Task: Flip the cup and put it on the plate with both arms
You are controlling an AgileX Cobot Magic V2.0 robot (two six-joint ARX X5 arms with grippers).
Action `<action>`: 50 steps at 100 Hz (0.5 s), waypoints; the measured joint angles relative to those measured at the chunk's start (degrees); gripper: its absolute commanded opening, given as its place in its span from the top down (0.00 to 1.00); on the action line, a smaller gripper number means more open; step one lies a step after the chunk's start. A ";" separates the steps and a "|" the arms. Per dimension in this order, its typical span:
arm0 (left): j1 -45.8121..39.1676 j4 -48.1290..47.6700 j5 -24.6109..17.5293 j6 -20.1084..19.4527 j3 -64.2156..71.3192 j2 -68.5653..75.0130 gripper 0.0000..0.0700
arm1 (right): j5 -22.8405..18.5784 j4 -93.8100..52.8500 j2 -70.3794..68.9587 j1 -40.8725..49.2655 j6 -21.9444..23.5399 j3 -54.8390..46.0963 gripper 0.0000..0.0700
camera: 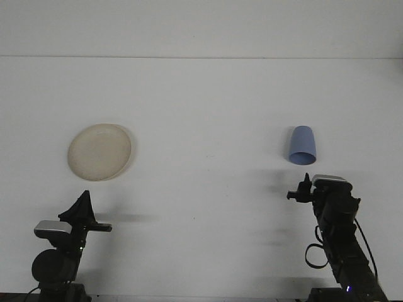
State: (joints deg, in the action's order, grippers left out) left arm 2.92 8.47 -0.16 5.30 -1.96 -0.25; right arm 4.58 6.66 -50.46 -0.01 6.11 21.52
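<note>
1. A white tabletop (208, 100) fills the front view, with two dark robot arms rising from the bottom edge.
2. A blue cup (302, 145) lies on its side on the right half of the tabletop. Its open mouth faces the robot and its closed base points away, so its long axis runs roughly front to back.
3. The right end effector (301, 192) sits just short of the cup's mouth, a little to its left, not touching it. The cup lies straight ahead of it. Whether its fingers are apart or together cannot be told from this angle.
4. A cream plate (100, 151) lies flat on the left half, well apart from the cup.
5. The left end effector (82, 206) rests low, near the plate's front edge. Its finger spacing cannot be told either.
6. The right arm is much nearer the cup, so it likely makes the first grasp.
</note>
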 measured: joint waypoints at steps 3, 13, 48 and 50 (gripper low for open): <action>0.00 0.00 0.00 0.00 0.00 -0.02 0.98 | -0.20 1.20 -0.98 -0.37 -0.22 0.00 0.48; 0.00 0.00 0.00 0.00 0.00 0.00 0.98 | -1.22 6.10 -5.11 -1.49 -0.52 0.00 0.48; 0.00 0.00 0.00 0.00 0.00 -0.02 0.98 | -6.99 25.53 -23.85 -5.79 -0.87 0.00 0.48; 0.00 0.00 0.00 0.00 0.00 -0.02 0.98 | -7.43 26.51 -24.83 -5.99 -0.90 0.00 0.48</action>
State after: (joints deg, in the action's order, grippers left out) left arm 2.92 8.47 -0.16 5.30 -1.96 -0.27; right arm -2.85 33.17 -75.29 -6.00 5.21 21.52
